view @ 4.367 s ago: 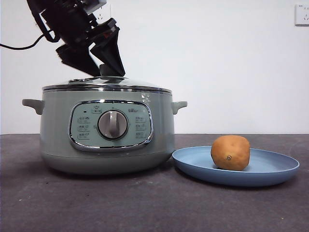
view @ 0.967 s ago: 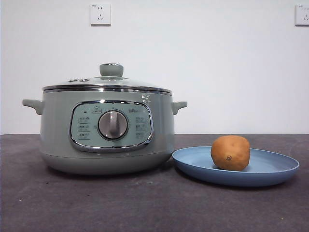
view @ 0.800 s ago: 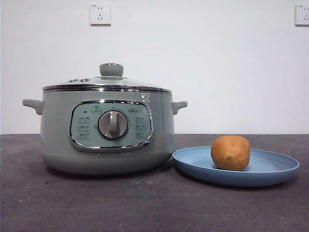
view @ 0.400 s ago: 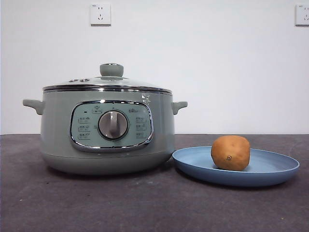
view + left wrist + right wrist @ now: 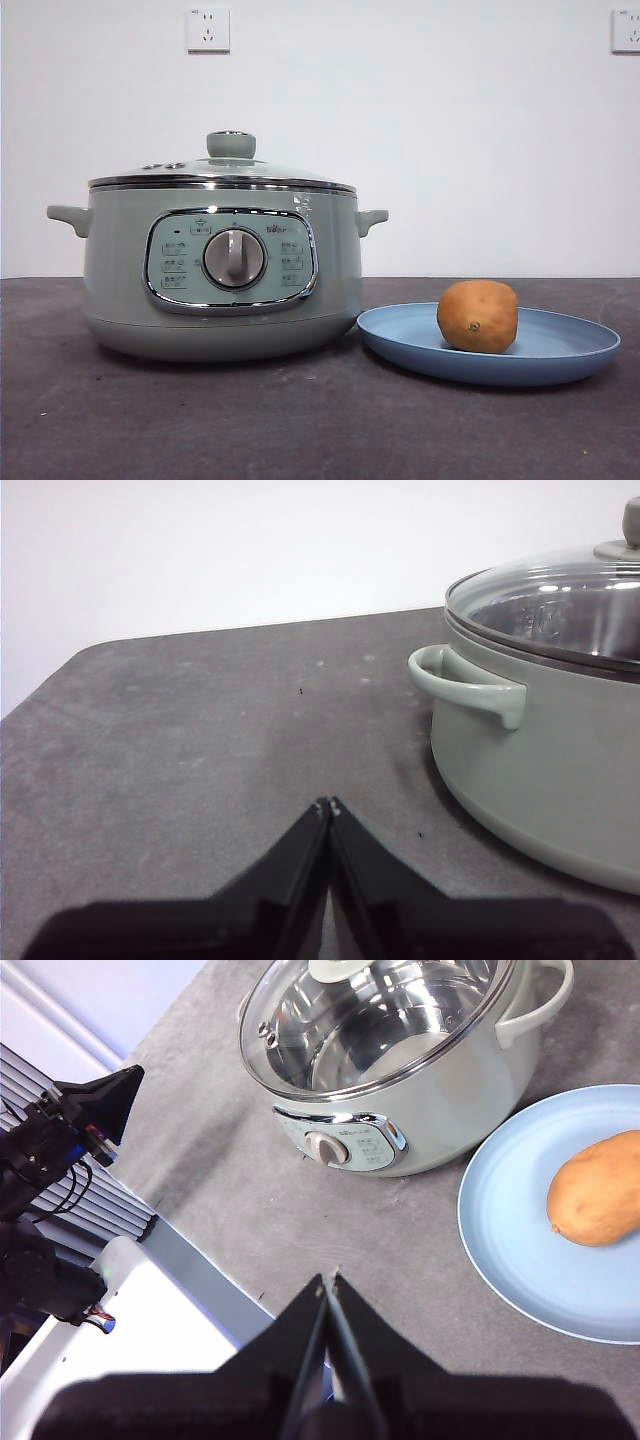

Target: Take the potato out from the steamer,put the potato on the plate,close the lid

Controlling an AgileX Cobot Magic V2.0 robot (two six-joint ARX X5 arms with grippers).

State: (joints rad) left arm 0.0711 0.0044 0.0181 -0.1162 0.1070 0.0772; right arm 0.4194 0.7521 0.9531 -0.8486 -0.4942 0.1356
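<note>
The tan-brown potato [image 5: 478,316] [image 5: 598,1189] lies on the light-blue plate [image 5: 560,352] [image 5: 510,1240], right of the sage-green steamer [image 5: 222,270] [image 5: 440,1110] [image 5: 540,770]. The glass lid [image 5: 222,175] [image 5: 370,1020] [image 5: 545,605] with its green knob sits closed on the steamer. My left gripper [image 5: 327,806] is shut and empty, low over the table beside the steamer's side handle [image 5: 470,683]. My right gripper [image 5: 329,1278] is shut and empty, high above the table's front edge, looking down on steamer and plate. Neither arm shows in the front view.
The other arm's dark gripper [image 5: 95,1105] shows at the side of the right wrist view. Two wall sockets [image 5: 208,29] hang on the white wall behind. Dark grey table [image 5: 300,420] spreads in front of the steamer and plate.
The arm that was at the lid's knob 4.8 s ago has left the front view. Over the last second nothing has moved.
</note>
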